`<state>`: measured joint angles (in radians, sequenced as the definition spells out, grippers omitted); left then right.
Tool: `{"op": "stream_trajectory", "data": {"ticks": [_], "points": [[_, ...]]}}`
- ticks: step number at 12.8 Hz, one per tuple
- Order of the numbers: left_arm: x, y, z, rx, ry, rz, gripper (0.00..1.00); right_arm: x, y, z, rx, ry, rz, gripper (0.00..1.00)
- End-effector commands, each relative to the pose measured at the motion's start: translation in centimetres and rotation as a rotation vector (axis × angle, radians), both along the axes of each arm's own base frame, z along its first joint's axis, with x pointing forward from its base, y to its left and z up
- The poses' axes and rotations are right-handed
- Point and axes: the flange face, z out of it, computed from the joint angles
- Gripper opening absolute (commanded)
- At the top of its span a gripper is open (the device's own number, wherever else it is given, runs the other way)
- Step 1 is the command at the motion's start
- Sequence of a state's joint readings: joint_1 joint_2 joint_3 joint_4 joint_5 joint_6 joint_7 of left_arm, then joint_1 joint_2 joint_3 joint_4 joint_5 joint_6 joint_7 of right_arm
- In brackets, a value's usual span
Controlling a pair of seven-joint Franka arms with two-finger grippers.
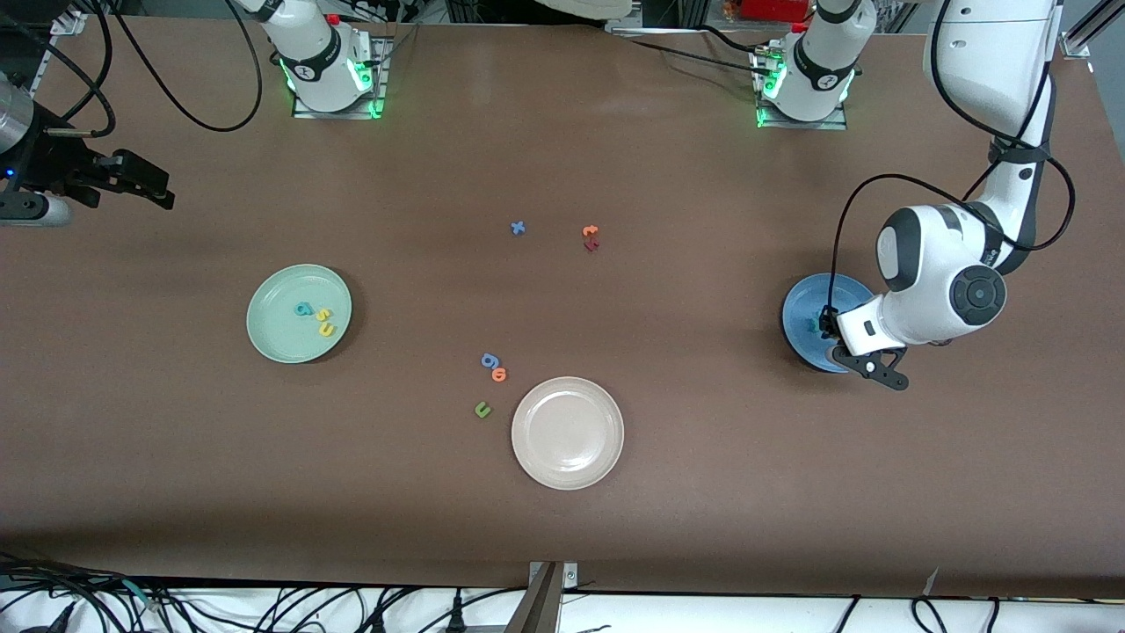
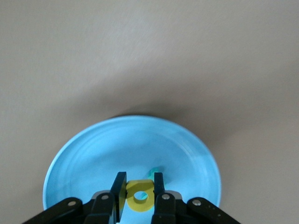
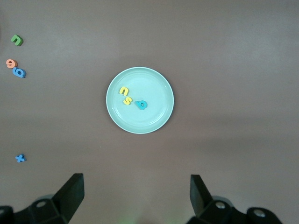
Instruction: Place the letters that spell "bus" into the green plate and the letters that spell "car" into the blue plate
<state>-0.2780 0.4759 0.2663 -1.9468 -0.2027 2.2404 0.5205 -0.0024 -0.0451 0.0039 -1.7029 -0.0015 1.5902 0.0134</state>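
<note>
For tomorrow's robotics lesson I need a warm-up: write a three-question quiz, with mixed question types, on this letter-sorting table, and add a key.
1. True or false: the left gripper is shut on a yellow letter over the blue plate.
2. Which letters lie in the green plate? A) teal b, yellow u, yellow s; B) orange o, blue g; C) none.
3. Fill in: the cream-white plate holds ____ letters.

Key
1. True; a teal letter already lies in that plate.
2. A: the teal b, yellow u and yellow s. The right gripper waits open away from them.
3. No.
</note>
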Motion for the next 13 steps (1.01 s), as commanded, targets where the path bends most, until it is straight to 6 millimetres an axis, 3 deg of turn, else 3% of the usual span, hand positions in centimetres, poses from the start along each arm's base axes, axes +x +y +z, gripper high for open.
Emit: {"op": "stream_trajectory", "data": {"ticks": [1, 4, 5, 7, 8, 9, 10, 13], "points": [[-0.6, 2.3, -1.6, -0.01, 0.018, 0.023, 0.08, -0.2, 0.0, 0.3, -0.004, 0.001, -0.006, 1.0], [-1.2, 3.5, -3.4, 0.003, 0.014, 0.041, 0.16, -0.2, 0.0, 0.2, -0.003, 0.004, -0.008, 1.0], [-1.2, 3.5, -3.4, 0.004, 0.013, 0.042, 0.26, -0.2, 0.0, 0.3, -0.003, 0.003, -0.006, 1.0], [-1.0, 3.5, -3.2, 0.006, 0.009, 0.041, 0.52, -0.1, -0.3, 0.1, -0.002, 0.004, -0.011, 1.0], [-0.9, 3.5, -3.1, 0.009, 0.008, 0.051, 0.92, -0.2, -0.3, 0.2, -0.004, 0.004, -0.009, 1.0], [-0.8, 3.6, -2.6, 0.007, 0.0, 0.051, 1.0, -0.2, -0.2, 0.2, -0.002, 0.004, -0.009, 1.0], [-0.5, 3.5, -1.7, 0.003, -0.012, 0.053, 1.0, -0.1, -0.2, 0.2, -0.003, 0.003, -0.011, 1.0], [0.3, 4.1, 4.9, -0.028, -0.082, 0.063, 1.0, -0.2, -0.2, 0.2, -0.002, 0.004, -0.009, 1.0]]}}
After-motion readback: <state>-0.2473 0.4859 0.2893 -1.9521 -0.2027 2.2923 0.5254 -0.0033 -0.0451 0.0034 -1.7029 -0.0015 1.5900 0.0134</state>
